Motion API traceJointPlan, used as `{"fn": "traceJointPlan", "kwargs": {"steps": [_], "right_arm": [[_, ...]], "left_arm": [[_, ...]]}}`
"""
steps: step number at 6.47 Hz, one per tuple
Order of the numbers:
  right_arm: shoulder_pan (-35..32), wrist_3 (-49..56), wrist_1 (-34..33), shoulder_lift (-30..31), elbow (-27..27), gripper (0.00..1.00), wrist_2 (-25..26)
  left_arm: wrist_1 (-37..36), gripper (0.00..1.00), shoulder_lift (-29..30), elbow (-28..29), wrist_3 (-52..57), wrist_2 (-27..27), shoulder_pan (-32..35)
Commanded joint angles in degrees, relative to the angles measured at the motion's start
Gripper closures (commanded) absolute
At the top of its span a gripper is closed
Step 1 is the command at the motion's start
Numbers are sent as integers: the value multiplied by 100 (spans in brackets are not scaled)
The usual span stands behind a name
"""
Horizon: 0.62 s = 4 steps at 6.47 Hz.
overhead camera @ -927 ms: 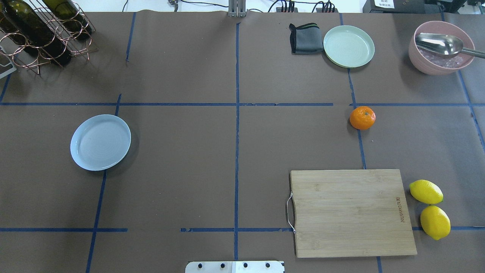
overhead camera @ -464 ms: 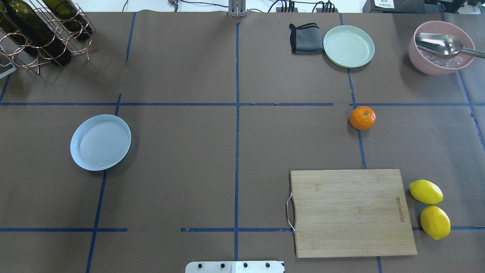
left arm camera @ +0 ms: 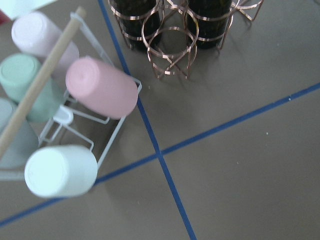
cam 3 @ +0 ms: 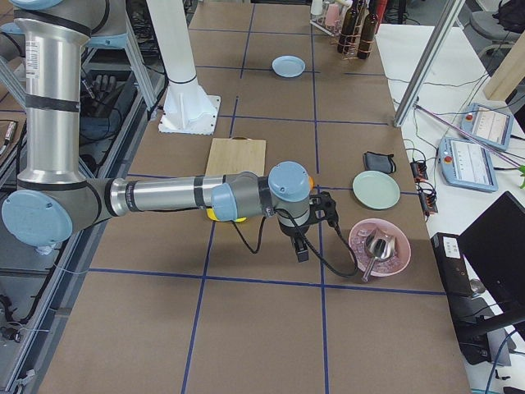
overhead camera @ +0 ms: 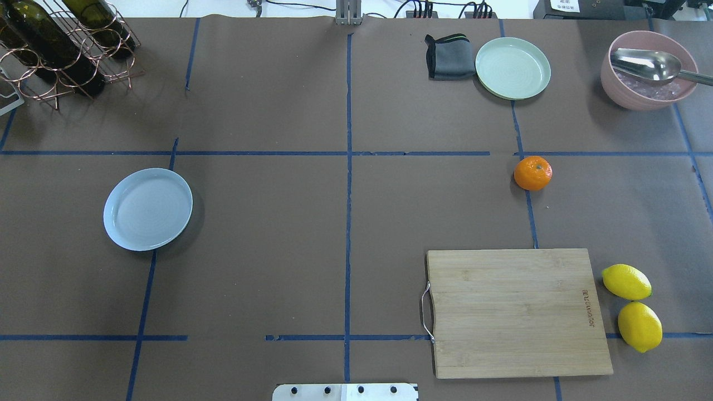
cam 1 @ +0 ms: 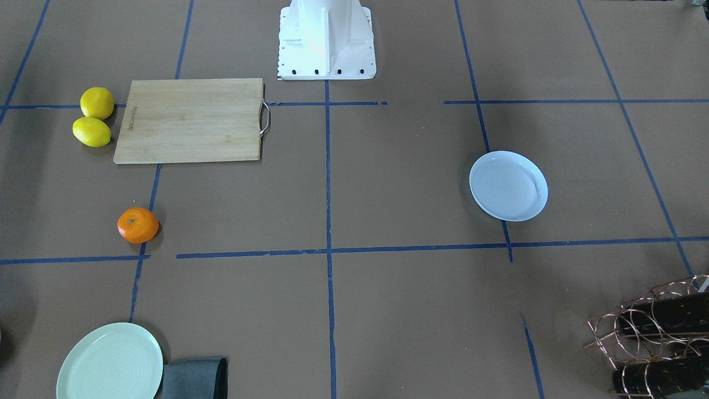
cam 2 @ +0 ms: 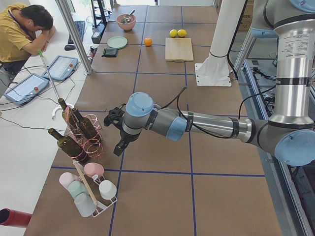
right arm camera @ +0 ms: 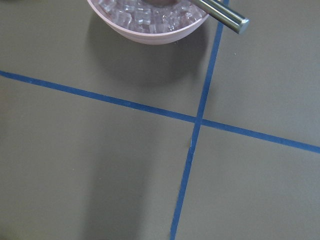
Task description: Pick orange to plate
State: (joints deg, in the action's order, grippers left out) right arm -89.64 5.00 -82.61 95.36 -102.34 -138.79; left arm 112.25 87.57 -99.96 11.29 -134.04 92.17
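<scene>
The orange [overhead camera: 533, 173] lies alone on the brown table, right of centre, just beyond the wooden cutting board; it also shows in the front view [cam 1: 137, 225]. Far across the table on the left sits the pale bluish-white plate [overhead camera: 147, 209], empty, seen too from the front [cam 1: 508, 185]. Neither gripper appears in the overhead or front view. My left gripper [cam 2: 119, 146] hangs beside the wine rack, far from the plate. My right gripper [cam 3: 302, 249] hangs near the pink bowl, away from the orange. Both are open.
Cutting board [overhead camera: 518, 312] with two lemons [overhead camera: 632, 306] at its right. At the back right stand a pale green plate [overhead camera: 513, 68], a grey cloth [overhead camera: 447, 57] and a pink bowl [overhead camera: 646, 69] of ice with a metal scoop. Wine rack [overhead camera: 61, 44] back left; cup rack [left arm camera: 65, 125] beside it.
</scene>
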Motion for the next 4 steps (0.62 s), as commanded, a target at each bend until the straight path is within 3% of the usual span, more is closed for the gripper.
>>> {"fn": "traceJointPlan", "kwargs": {"steps": [1,2,3,4], "right_arm": [[52,-182,219,35,-49,0,-569],[60,-175,219,44,-49,0,-571],[60,-149,280,61,-67,0,-571],[86,-174,942,314,-49,0,-527]], "left_arm": [[1374,0,41,82,-882,-26,-6],[2005,0,24,38,-2153,-17,-302],[2925,0,-246,107,-2470,44,-879],[3065,0,-266,73,-3256,10,-1503]]}}
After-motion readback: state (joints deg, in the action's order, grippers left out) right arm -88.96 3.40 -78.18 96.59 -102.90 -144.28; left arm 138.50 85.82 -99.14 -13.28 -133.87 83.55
